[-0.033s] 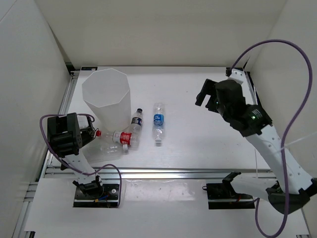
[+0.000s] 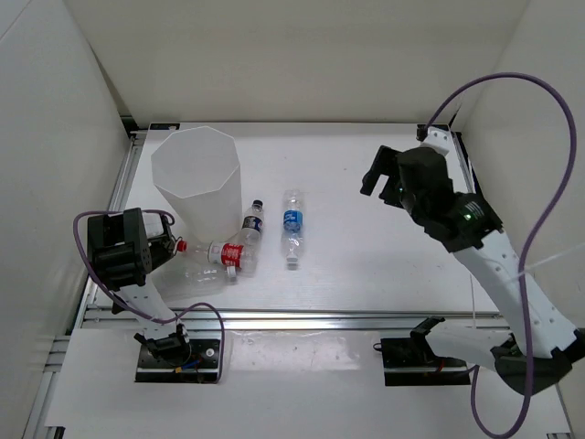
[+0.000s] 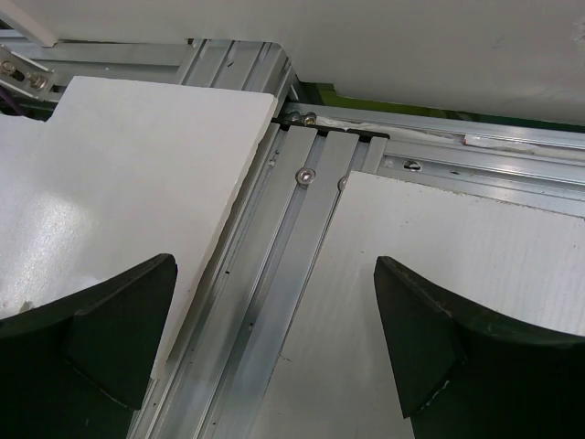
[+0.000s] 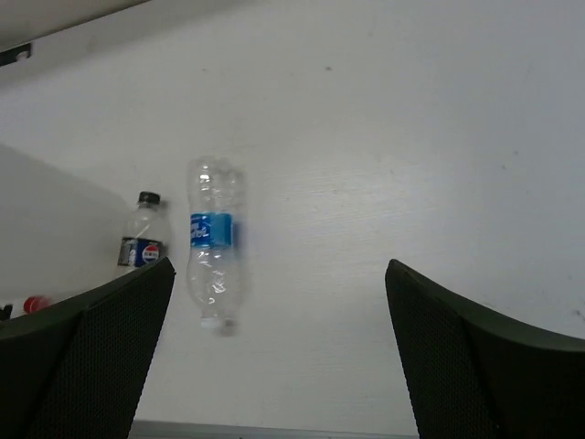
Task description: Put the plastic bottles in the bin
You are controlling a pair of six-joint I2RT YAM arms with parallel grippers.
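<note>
Nothing has been binned yet: the bin (image 2: pixel 207 218) is seen empty, and the plastic bottles (image 2: pixel 292 224) are left lying beside it. The left gripper (image 3: pixel 274 265) and right gripper (image 4: pixel 279 265) are held wide open, empty.

Bottles (image 2: pixel 251 227) just right of bin (image 2: pixel 208 212)

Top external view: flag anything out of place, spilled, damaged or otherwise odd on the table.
Nothing looks spilled or broken. The only disorder is loose items lying on their sides on the table: the blue-labelled bottle lies alone, while the dark-capped bottle and the red-capped bottle crowd against the foot of the bin.
</note>
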